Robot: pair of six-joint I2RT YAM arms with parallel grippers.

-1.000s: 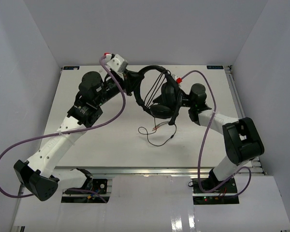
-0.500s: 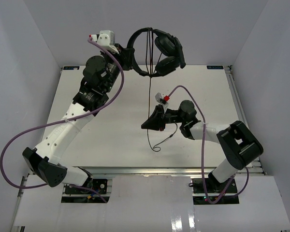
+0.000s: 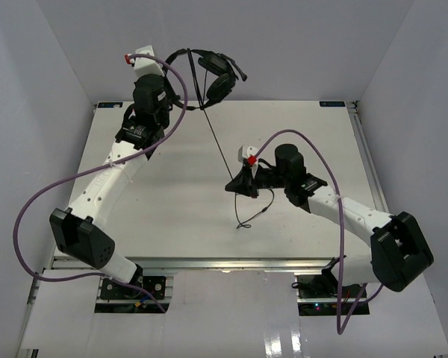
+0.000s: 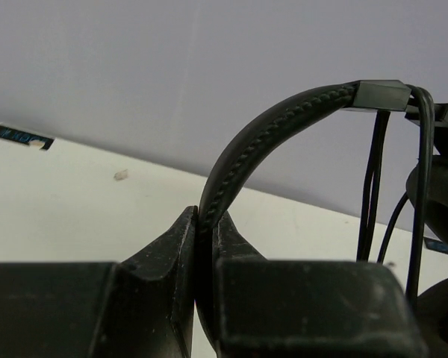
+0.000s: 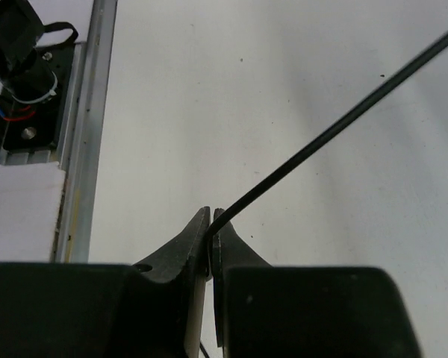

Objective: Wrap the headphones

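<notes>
The black headphones hang high above the table's far edge, ear cups to the right of the band. My left gripper is shut on the stitched headband, which rises out of the jaws and arches right. From the cups the thin dark cord runs taut down to my right gripper, which is shut on the cord well above the table. Below that gripper the cord's tail loops on the white surface.
Purple arm cables sweep left of the left arm and another purple cable droops by the right arm. A metal rail edges the table. White walls enclose the back and sides.
The left arm has carried the headphones left and toward the table's far edge. My right gripper moved back a little and shut on the cord, now pulled straight.
</notes>
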